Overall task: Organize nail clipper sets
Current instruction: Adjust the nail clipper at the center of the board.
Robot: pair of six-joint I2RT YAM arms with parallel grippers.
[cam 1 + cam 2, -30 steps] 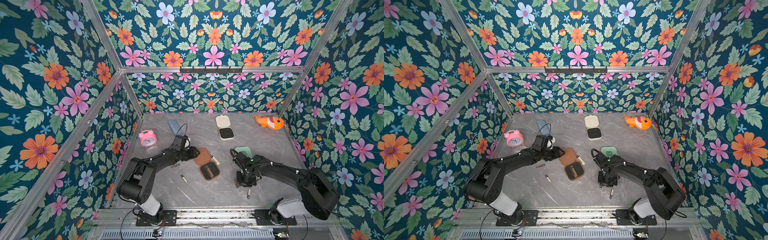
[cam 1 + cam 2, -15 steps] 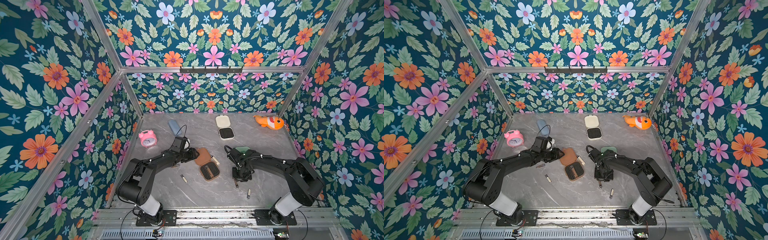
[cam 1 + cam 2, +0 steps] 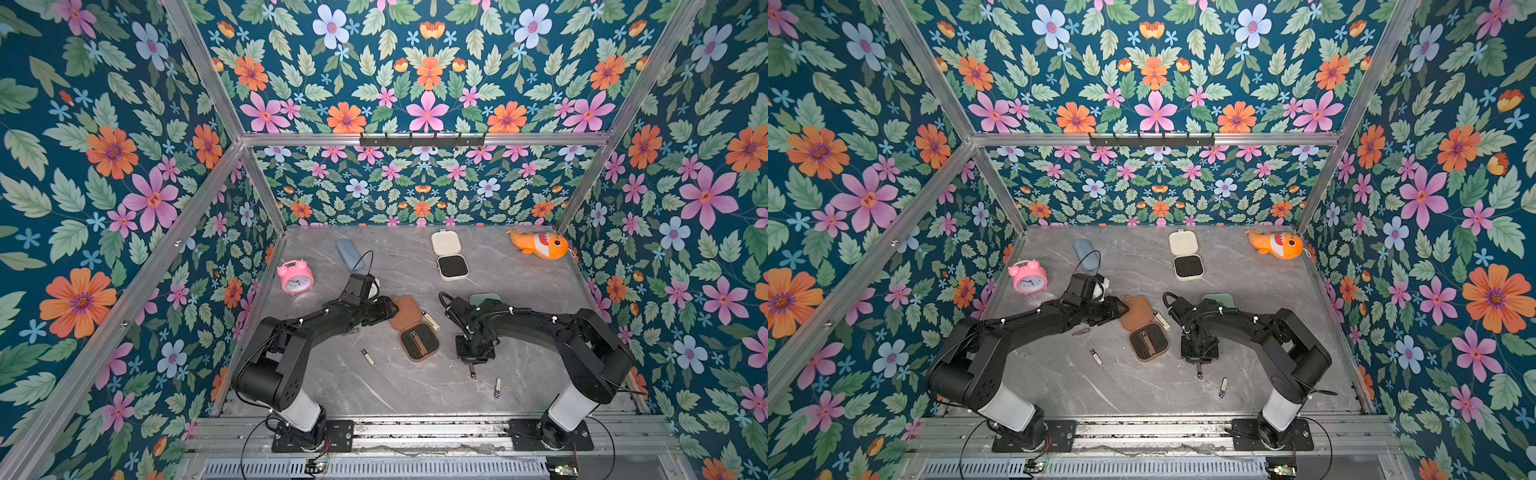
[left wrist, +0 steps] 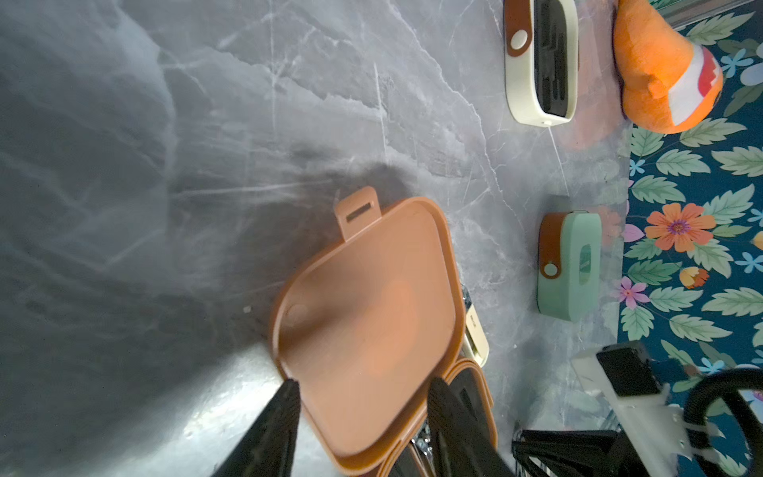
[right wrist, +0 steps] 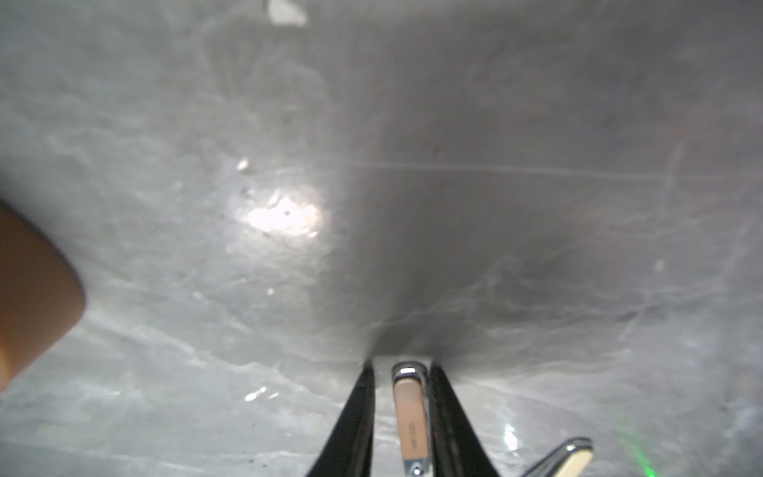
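Note:
The brown case lies open mid-table, its lid [image 3: 406,312] hinged to a black-lined base [image 3: 419,344] with one clipper in it. My left gripper [image 4: 363,386] is part open at the lid's edge, one finger on each side. My right gripper [image 5: 400,367], pointing down just right of the base, is part open around a tan clipper [image 5: 408,417] that lies on the table [image 3: 471,370]. Loose clippers lie at the front right [image 3: 497,386], front left [image 3: 368,356] and beside the lid [image 3: 430,321]. The cream case [image 3: 449,257] lies open at the back. The mint case [image 4: 578,264] is closed, partly hidden behind my right arm.
A pink alarm clock [image 3: 295,276] and a blue pouch [image 3: 349,253] sit at the back left, and an orange fish plush [image 3: 538,244] lies in the back right corner. Floral walls close in three sides of the grey marble table [image 3: 395,395].
My right gripper has moved left toward the brown case. The left gripper has stayed on the lid.

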